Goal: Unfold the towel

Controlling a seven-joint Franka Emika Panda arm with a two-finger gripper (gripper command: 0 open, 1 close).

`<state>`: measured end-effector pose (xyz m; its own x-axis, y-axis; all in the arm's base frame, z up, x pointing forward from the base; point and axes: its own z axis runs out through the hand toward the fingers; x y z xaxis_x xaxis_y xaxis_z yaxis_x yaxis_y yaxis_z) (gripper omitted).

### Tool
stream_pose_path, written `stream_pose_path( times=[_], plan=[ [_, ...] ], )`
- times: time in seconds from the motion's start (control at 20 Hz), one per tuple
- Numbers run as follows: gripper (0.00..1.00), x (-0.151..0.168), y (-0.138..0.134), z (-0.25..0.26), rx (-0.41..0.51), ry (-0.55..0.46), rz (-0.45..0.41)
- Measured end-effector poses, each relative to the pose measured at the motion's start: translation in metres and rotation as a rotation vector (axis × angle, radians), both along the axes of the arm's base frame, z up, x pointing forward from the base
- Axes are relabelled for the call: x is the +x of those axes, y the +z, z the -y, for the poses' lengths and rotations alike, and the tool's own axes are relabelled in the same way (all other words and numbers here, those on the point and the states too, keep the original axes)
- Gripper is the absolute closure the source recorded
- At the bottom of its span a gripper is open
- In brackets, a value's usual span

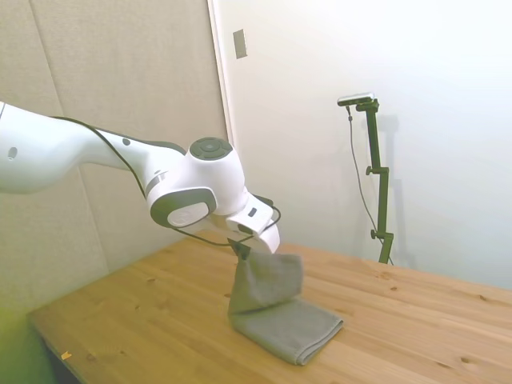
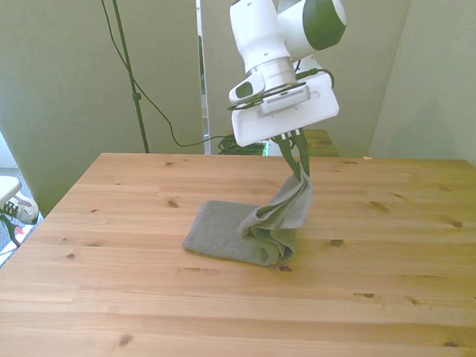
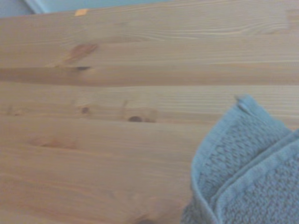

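Looking at the big stuff first: the wooden table takes up most of the front and wrist views, and my arm comes in over it from the side view's left. Then the towel, sitting around the middle of the table. Part of it lies flat on the wood, and the top layer is pulled up into a drooping flap toward the front view's right. Smallest bit is the claw, clenched on the upper edge of that flap, so I've got one layer pinched and hanging off the tabletop while the rest stays put. The wrist view just shows a hemmed corner of cloth against bare planks, a bit blurry.

So I'd say I'm mid-unfold: grab is done, layer is lifted, flip-over isn't. My guess for the next move is carrying that edge across to the front view's right and lowering it so the flap lays out flat, then letting go. It's thick terry, so I'd go slow or the bottom layer will probably drag along.
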<state>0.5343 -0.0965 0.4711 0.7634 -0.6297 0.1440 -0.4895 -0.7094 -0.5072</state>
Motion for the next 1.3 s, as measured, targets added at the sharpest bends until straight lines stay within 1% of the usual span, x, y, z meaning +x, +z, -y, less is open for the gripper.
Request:
stream_pose_path(
  times=[0.15,0.3,0.35,0.45,0.6,0.8,0.9,1.1,1.2,1.3],
  plan=[
    [1.0,0.008,-0.006,-0.021,0.001,0.117,-0.012],
    [1.0,0.022,-0.019,-0.046,-0.018,0.204,-0.018],
    [0.0,0.027,-0.024,-0.058,-0.026,0.238,-0.021],
    [0.0,0.033,-0.038,-0.081,-0.036,0.328,-0.048],
    [0.0,0.04,-0.061,-0.107,-0.006,0.466,-0.115],
    [0.0,0.052,-0.074,-0.101,0.04,0.553,-0.159],
    [0.0,0.053,-0.073,-0.095,0.073,0.612,-0.162],
    [0.0,0.049,-0.059,-0.096,0.111,0.708,-0.151],
    [0.0,0.043,-0.053,-0.099,0.119,0.734,-0.145],
    [0.0,0.034,-0.046,-0.1,0.111,0.733,-0.145]
  ],
)
